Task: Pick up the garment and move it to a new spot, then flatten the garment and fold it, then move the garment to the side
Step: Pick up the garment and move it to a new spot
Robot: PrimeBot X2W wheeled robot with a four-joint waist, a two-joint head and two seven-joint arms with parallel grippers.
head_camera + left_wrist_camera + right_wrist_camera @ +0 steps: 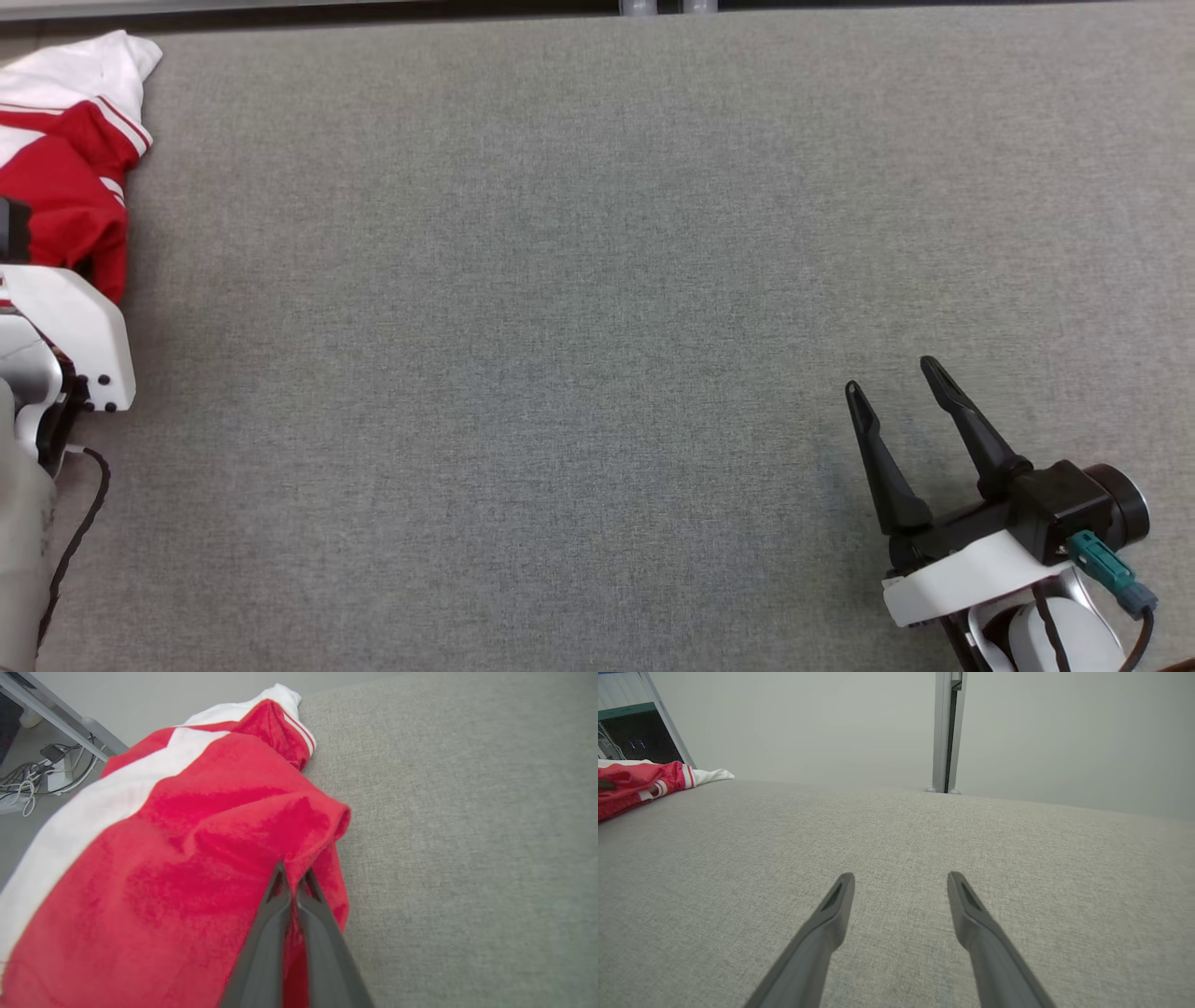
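The head view looks straight down on the grey table [597, 280] from well above, with the garment [65, 177] at its upper left corner, cut by the edge, and the right gripper [892, 375] well apart from the garment at the lower right; the left wrist view sits very close over the garment, looking along the left gripper [294, 870] across the red cloth to the floor [140, 700] and cables [28, 779] beyond the garment; the right wrist view sits low over the table, far from the garment, facing a pale wall [808, 718] and a metal post [945, 732], the garment small at its far left; all three views share the garment and the table beside it.
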